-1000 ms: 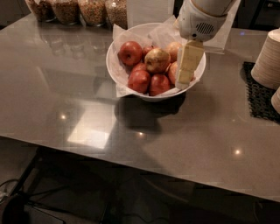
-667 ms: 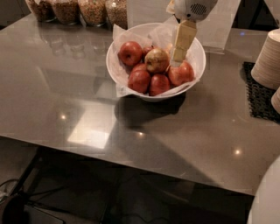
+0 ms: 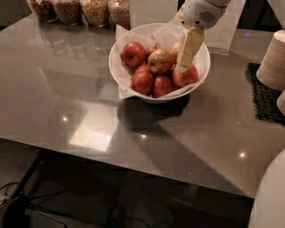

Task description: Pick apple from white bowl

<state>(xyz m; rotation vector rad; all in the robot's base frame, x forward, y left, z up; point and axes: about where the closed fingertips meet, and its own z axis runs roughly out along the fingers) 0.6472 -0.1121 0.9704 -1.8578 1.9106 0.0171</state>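
Note:
The white bowl (image 3: pixel 115 67), lined with crinkled white paper, stands at the back middle of the grey table (image 3: pixel 67 89). The pale yellow-tan apple (image 3: pixel 160 61) lies in the middle of the bowl among several deep red apples (image 3: pixel 133 53). My gripper (image 3: pixel 182 67) hangs down from its white wrist (image 3: pixel 200 13) into the right part of the bowl. It is just right of the pale apple and above a red apple (image 3: pixel 187 78). It holds nothing that I can see.
Glass jars of grain (image 3: pixel 95 11) line the table's back left edge. A stack of tan cups (image 3: pixel 274 60) stands on a black mat (image 3: pixel 265 100) at the right. A white rounded body (image 3: pixel 269 196) fills the lower right corner.
The gripper has moved from the bowl's right rim leftward and back, and now hangs close beside the pale apple. The apples have not moved.

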